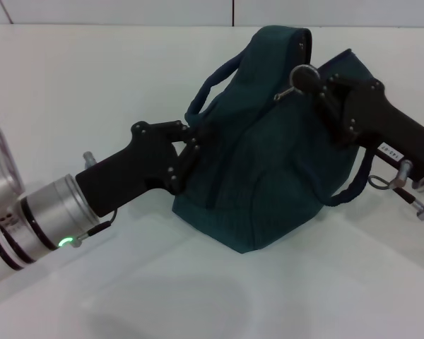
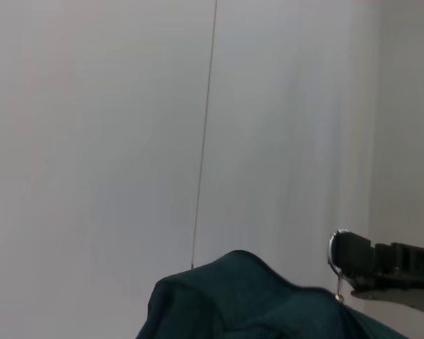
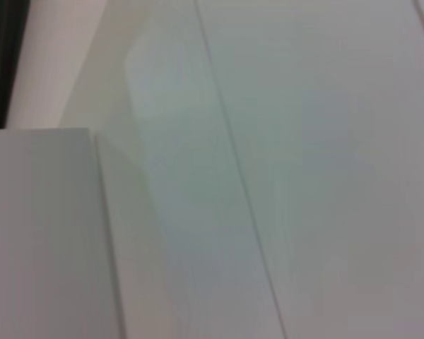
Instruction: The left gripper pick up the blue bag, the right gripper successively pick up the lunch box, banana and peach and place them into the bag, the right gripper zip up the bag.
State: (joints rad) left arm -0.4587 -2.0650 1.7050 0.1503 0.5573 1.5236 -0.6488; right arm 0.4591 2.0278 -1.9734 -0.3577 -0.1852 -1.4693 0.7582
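our left end effector (image 1: 195,145) is clamped on the blue bag (image 1: 268,162); our right end effector (image 1: 312,85) pinches the zipper pull (image 1: 288,93) just ahead; tugging sideways could slip it free.

The left tool (image 1: 191,145) is matte black, angular, with linked plates dotted by small round screws. Behind it sits a brushed silver cylindrical wrist with black bands; a green light glows at its 6 o'clock edge beside a thin black cable. The right tool (image 1: 304,78) is also black and screw-studded, carries a small white label with dark print, and ends in silver fittings.
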